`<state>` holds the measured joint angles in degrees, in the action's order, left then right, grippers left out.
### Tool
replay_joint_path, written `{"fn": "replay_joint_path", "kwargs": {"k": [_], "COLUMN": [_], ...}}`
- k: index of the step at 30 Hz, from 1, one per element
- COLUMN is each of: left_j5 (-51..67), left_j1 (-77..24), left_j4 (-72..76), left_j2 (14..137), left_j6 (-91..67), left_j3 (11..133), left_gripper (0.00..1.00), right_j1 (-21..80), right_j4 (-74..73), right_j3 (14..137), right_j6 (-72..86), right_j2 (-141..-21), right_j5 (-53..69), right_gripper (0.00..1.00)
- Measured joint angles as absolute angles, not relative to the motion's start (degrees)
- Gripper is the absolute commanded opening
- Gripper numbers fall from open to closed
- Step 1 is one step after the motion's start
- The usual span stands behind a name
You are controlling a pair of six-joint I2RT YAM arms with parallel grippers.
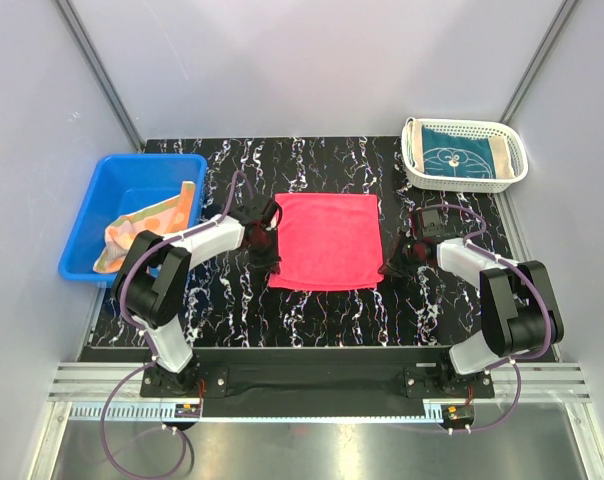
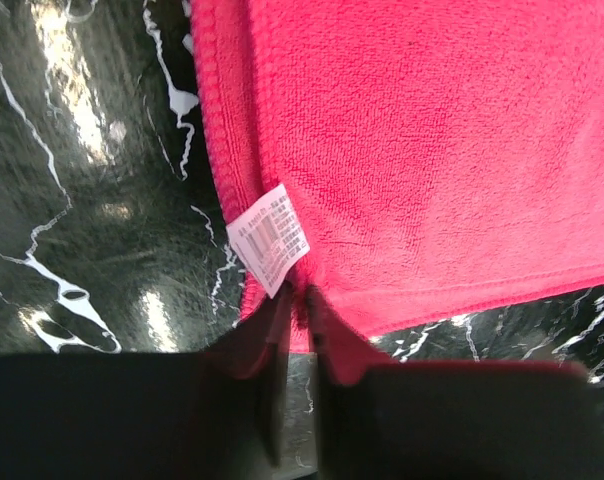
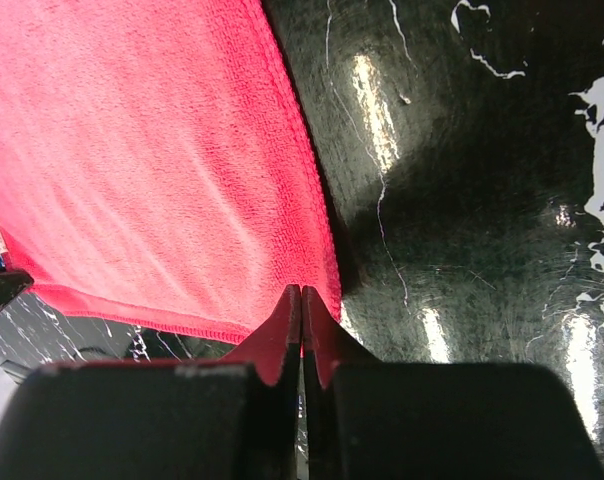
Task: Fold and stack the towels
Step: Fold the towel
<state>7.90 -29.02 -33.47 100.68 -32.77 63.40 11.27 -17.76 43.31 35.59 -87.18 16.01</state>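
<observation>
The pink-red towel [image 1: 327, 240] lies spread flat in the middle of the black marbled table. My left gripper [image 1: 274, 262] is at its near-left corner. In the left wrist view the gripper [image 2: 304, 292] is slightly open at that corner of the towel [image 2: 432, 150], right beside its white label [image 2: 270, 238]. My right gripper [image 1: 388, 268] is at the near-right corner. In the right wrist view it [image 3: 301, 290] is shut on that corner of the towel [image 3: 152, 170]. The teal towel [image 1: 460, 158] lies in the white basket. The orange-peach towel [image 1: 150, 222] lies in the blue bin.
A white basket [image 1: 516, 150] stands at the back right of the table. A blue bin [image 1: 102, 190] stands at the left edge. Grey walls close in the table on three sides.
</observation>
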Motion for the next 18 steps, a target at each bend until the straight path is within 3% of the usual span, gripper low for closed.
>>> {"fn": "replay_joint_path", "kwargs": {"k": [4, 6, 9, 18], "left_j5": [7.9, 7.9, 7.8, 8.8], "left_j1": [-29.0, -29.0, -29.0, -29.0], "left_j4": [-34.5, -34.9, -35.9, -36.2], "left_j2": [100.7, 100.7, 100.7, 100.7], "left_j6": [-33.1, -33.1, -33.1, -33.5], "left_j3": [63.4, 63.4, 63.9, 64.6], "left_gripper": [0.37, 0.4, 0.4, 0.38], "right_j1": [11.3, 11.3, 11.3, 11.5], "right_j4": [-17.7, -17.8, -18.4, -22.2], "right_j3": [43.0, 42.9, 42.9, 42.9], "right_j6": [35.6, 35.7, 35.5, 36.1], "right_j2": [-87.2, -87.2, -87.2, -85.2], "right_j5": [16.0, 16.0, 15.9, 15.2], "right_gripper": [0.03, 0.2, 0.29, 0.38]}}
